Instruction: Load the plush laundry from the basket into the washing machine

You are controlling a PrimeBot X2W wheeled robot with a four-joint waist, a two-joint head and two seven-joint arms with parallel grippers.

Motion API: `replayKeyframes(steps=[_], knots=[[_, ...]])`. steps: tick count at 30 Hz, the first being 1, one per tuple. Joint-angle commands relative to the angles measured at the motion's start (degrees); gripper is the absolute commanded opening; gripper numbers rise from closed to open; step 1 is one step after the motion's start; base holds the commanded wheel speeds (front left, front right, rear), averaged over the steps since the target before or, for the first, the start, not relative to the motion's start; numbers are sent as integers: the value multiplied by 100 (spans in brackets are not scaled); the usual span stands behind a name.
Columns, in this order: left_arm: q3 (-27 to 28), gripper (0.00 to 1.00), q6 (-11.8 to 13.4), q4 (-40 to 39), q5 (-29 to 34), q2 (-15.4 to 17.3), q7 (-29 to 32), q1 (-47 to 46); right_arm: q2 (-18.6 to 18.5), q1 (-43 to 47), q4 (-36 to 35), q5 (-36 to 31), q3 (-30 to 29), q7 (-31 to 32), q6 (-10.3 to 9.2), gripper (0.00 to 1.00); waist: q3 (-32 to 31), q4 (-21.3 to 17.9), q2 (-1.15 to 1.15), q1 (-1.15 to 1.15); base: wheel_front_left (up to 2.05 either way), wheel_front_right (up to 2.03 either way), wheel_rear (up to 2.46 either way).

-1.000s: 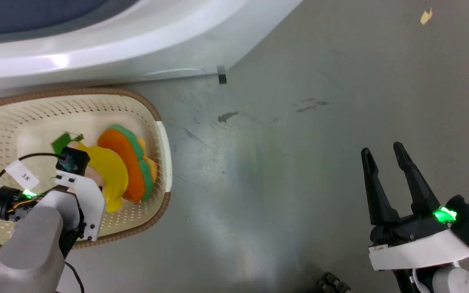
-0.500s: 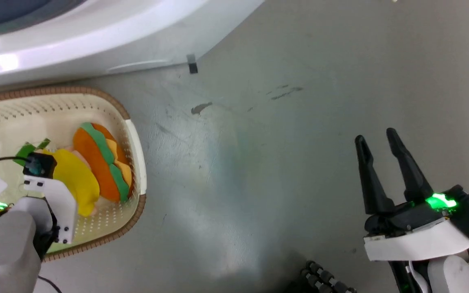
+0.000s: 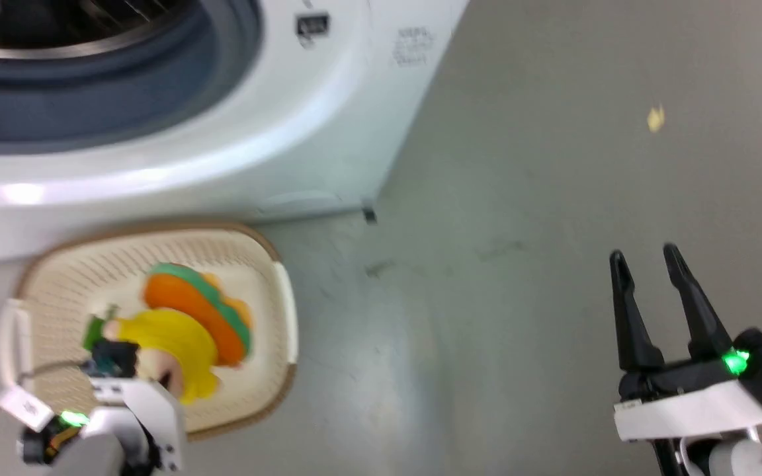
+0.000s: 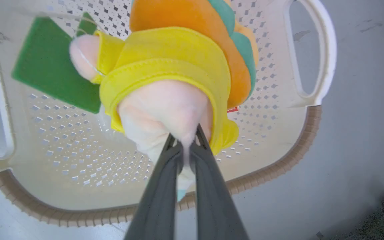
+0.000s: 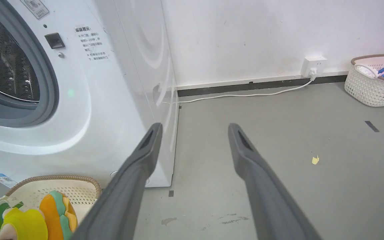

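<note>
The left gripper is seen with its 2 dark fingers drawn together and clamped on the pale pink lower body of the plush laundry; a fold of pink fabric is pinched between the tips. The toy's yellow shirt is bunched around the held spot, and the orange-and-green layered part is turned away from the fingers, toward the basket's right-hand handle. A green tag is spread beside the toy on a thin thread.

The plush laundry is found inside the outline of the basket, nearer its right end than its left. Whether the toy is raised clear of the perforated bottom cannot be told.

The basket is set on the grey floor, close against the lower front edge of the washing machine, whose grey gasket and steel drum are exposed.

The right gripper is held well apart from the basket, over bare floor, with its jaws spread wide and nothing between them.

A small yellow scrap is seen on the floor. At the far wall a second basket with coloured cloth is placed, near a wall socket.
</note>
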Motion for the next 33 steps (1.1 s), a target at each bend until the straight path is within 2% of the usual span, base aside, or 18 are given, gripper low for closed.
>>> replayKeyframes(steps=[1,6,11,19,22,26,30,33], knots=[[-81,0,-45,83,-72,-73,-195,108,-1,105,47,-70,-50,-64,-5,100,-765,492,0,1,0,0,0],[-163,0,-96,-73,-139,-400,-680,519,-1,401,132,-296,-160,-64,-5,100,-1492,925,0,1,0,0,0],[-141,0,-106,-552,-105,-580,-830,914,-1,694,167,-432,-232,-64,-5,100,-1986,1298,0,1,0,0,0],[702,0,330,-2584,262,-651,-838,1953,-1,928,200,-554,-176,-64,-5,100,-2455,1588,0,1,0,0,0],[1110,0,491,-3454,490,-775,-839,2344,-1,966,177,-546,-178,-64,-5,100,-2489,1624,0,1,0,0,0],[1640,0,575,-4604,937,-926,-839,2591,-1,895,118,-544,-104,-64,-5,100,-2322,1587,0,1,0,0,0],[2100,0,453,-5505,1303,-1026,-839,2585,-1,750,60,-502,-18,-65,-5,100,-2007,1402,0,1,0,0,0],[2366,0,282,-5861,1440,-974,-840,2372,-1,627,11,-468,32,-65,-5,100,-1659,1222,0,1,0,0,0]])
